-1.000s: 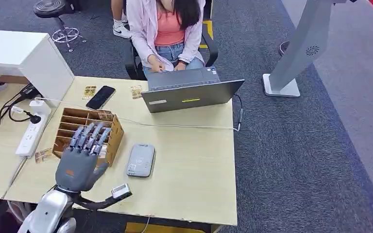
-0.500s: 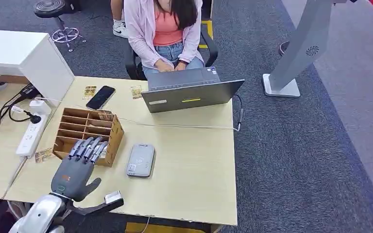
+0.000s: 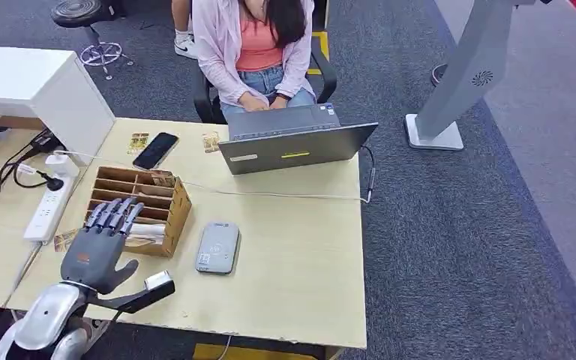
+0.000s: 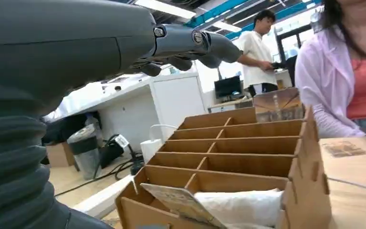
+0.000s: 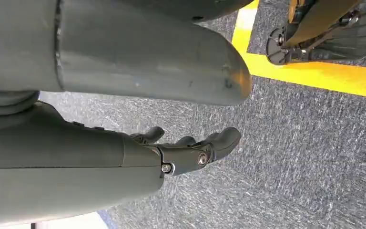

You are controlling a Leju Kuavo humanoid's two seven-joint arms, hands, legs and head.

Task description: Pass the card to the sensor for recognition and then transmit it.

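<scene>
One card (image 4: pixel 183 202), a flat printed rectangle, leans in the nearest compartment of the brown cardboard divided organiser box (image 3: pixel 174 214), beside a crumpled white wrapper (image 4: pixel 240 207); that is the task's thing, not yet taken. The grey left hand (image 3: pixel 96 247) hovers over the box's near end with fingers spread and nothing in its hold, while the right hand (image 5: pixel 190 148) hangs over grey carpet, fingers extended and holding nothing. To do the pick well, the left hand should probably descend straight into that near compartment, pinch the card's raised edge without catching the wrapper or the dividers, and lift cleanly. The flat grey card sensor pad (image 3: pixel 217 247) lies just beside the box on the pale wooden table (image 3: pixel 300 255), so a short sideways carry should suffice.
</scene>
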